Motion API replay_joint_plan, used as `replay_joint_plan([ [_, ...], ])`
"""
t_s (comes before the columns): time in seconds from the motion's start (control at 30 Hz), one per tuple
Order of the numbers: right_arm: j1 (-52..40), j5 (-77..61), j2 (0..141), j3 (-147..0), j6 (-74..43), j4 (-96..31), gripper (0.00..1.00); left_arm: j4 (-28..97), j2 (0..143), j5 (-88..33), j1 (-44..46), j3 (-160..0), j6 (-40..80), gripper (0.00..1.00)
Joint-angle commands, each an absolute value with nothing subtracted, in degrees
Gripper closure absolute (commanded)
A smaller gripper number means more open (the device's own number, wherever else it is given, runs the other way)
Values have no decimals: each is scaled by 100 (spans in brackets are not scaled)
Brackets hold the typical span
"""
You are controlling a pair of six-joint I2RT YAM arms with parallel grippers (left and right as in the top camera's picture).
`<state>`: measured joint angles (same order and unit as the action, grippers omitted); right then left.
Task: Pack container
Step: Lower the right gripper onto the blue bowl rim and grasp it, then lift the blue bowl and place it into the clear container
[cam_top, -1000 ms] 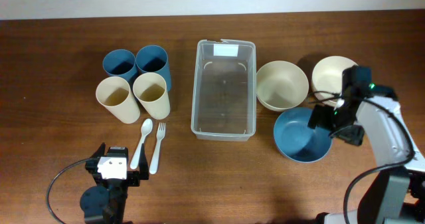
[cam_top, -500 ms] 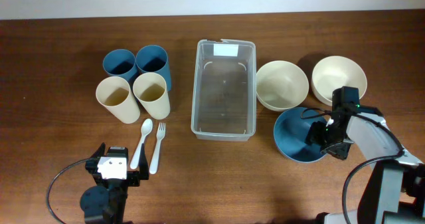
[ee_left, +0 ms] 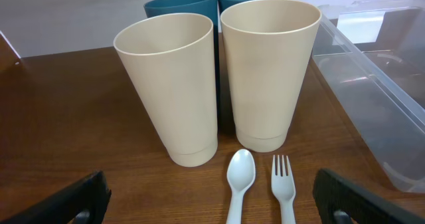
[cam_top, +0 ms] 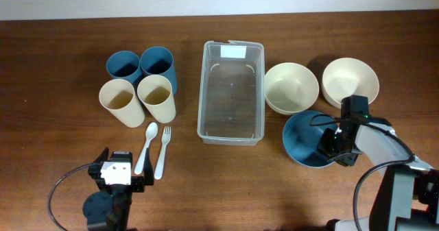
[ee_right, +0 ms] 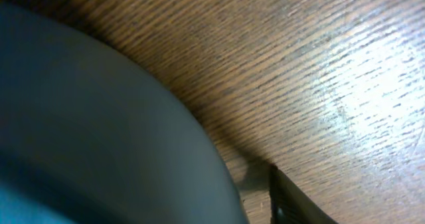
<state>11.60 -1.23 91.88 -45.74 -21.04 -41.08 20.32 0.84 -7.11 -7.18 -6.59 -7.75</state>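
The clear transparent plastic rectangular container (cam_top: 230,94) is seen at the middle of the brown wooden table (cam_top: 55,66), between four tall plastic cups (cam_top: 156,92) and two round cream bowls (cam_top: 291,87). A white plastic spoon (cam_top: 146,147) and a white plastic fork (cam_top: 162,152) are laid side by side below the cups. The left gripper (cam_top: 121,181) is held near the table's front edge with its jaws spread wide apart. The right gripper (cam_top: 336,149) is placed at the right rim of the round blue bowl (cam_top: 305,145), just beside the container. Whether that rim is clamped cannot be told, since only one dark finger (ee_right: 292,204) is shown next to the bowl's wall.
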Motion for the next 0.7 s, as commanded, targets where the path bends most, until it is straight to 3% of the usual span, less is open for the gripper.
replay_joint_plan([
  [0.0, 1177, -67, 9161, -4394, -2174, -4141, 60, 2023, 36, -773, -696, -624, -849, 0],
  [0.1, 1175, -69, 8976, -4401, -2176, -4272, 76, 2025, 36, -773, -696, -624, -849, 1],
  [0.27, 1177, -62, 8420, -4410, -2176, -4672, 96, 2025, 36, -773, -696, -624, -849, 0],
  [0.67, 1166, -69, 6355, -4412, -2305, -5367, 96, 2025, 36, -773, -696, -624, -849, 1],
])
